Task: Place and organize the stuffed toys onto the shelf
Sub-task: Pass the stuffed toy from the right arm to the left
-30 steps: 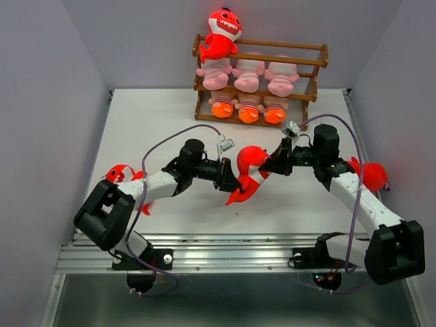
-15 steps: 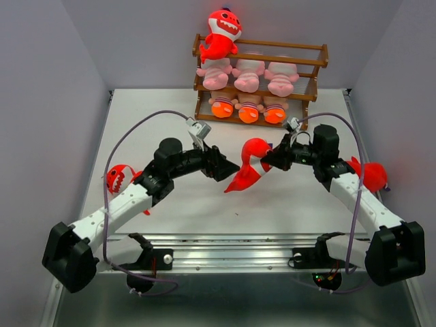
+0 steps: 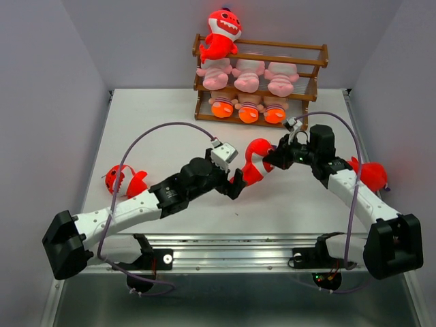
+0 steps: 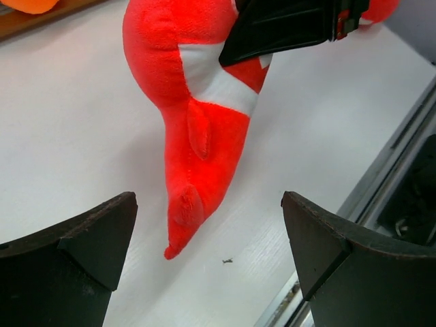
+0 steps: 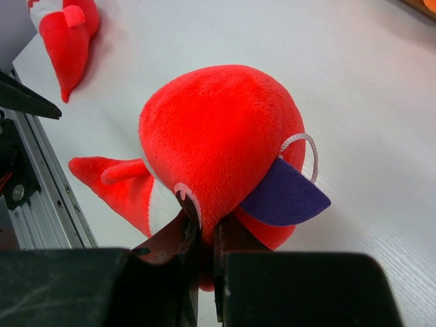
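Observation:
My right gripper (image 3: 270,161) is shut on the head of a red shark (image 3: 253,165), which hangs tail-down just above the table. From the right wrist, the shark (image 5: 218,129) fills the view with the gripper (image 5: 204,231) pinching its plush. My left gripper (image 3: 238,185) stands open beside the tail. Through the left wrist camera, the shark (image 4: 204,102) hangs ahead of the gripper (image 4: 208,201), untouched. On the shelf (image 3: 306,46), one shark (image 3: 221,33) sits on top, pink striped toys (image 3: 248,73) fill the middle tier and orange-footed dolls (image 3: 248,110) the bottom.
One loose shark (image 3: 126,181) lies on the white table (image 3: 157,122) at the left, beside my left arm. Another shark (image 3: 372,176) lies at the right, partly behind my right arm. The metal rail (image 3: 231,248) runs along the near edge.
My left gripper opened and let go of the shark's tail, drew back left, then returned toward the tail. The right gripper kept its hold and carried the shark slightly toward the shelf.

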`<control>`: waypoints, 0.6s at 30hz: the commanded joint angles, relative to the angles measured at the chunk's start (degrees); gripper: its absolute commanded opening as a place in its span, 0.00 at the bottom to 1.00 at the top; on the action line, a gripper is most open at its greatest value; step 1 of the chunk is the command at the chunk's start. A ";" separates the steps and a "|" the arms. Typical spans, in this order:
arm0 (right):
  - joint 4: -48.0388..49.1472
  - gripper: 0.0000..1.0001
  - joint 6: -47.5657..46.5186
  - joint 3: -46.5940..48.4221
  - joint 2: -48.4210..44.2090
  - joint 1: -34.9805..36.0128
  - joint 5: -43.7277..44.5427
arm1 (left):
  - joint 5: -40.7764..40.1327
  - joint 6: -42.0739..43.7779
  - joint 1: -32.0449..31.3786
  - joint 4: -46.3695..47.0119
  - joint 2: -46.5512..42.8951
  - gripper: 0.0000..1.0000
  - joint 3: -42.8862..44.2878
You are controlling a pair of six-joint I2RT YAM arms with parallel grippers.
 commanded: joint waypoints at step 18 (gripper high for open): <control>-0.02 0.01 1.51 3.83 -0.17 -0.87 -0.15 | -13.08 8.17 -5.38 6.71 12.30 0.78 -0.28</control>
